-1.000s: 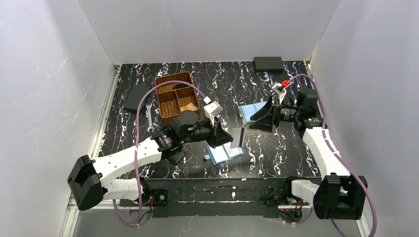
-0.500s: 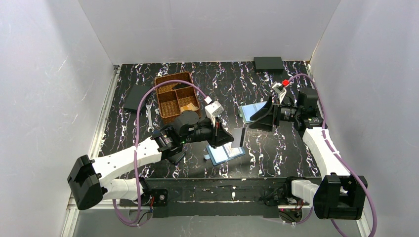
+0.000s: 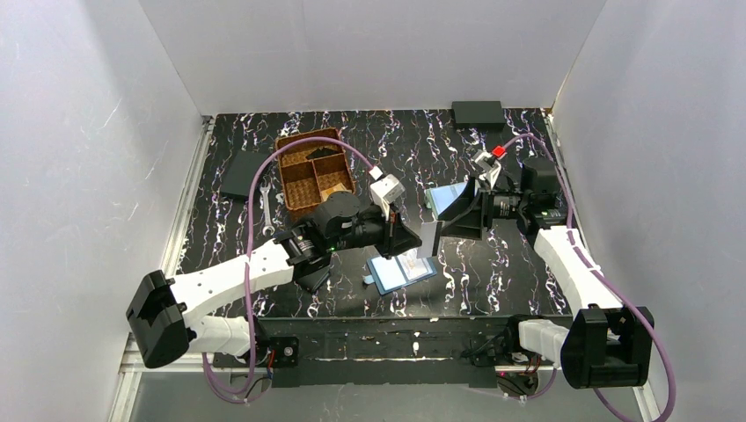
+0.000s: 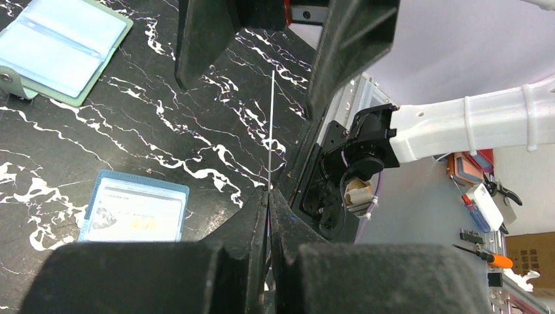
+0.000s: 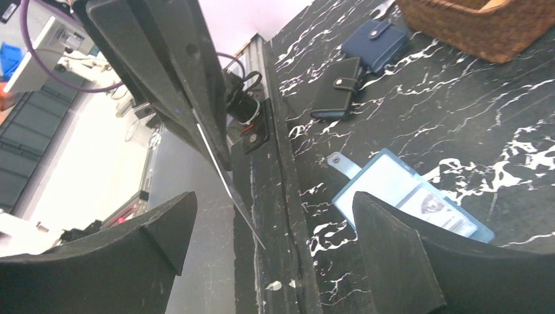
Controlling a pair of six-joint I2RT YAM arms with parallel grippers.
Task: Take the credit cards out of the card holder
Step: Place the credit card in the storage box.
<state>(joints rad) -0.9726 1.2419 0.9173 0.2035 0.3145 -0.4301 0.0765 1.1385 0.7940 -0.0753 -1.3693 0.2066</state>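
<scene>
Table [image 3: 493, 158]: carrying the work. Right gripper [image 3: 457, 220]: standing fully spread and gripping nothing, its jaws straddling the offered card, apparently to receive it. Left gripper [image 3: 412, 239]: pinching fully closed on one credit card [image 4: 271, 131] and presenting it edge-on, clear of the table, between the right jaws. Card holder [image 3: 401, 271]: lying open, pockets up, just below both grippers near the front edge. A second card [image 4: 134, 217] is showing in its pocket, so the emptying is judged unfinished.
</scene>
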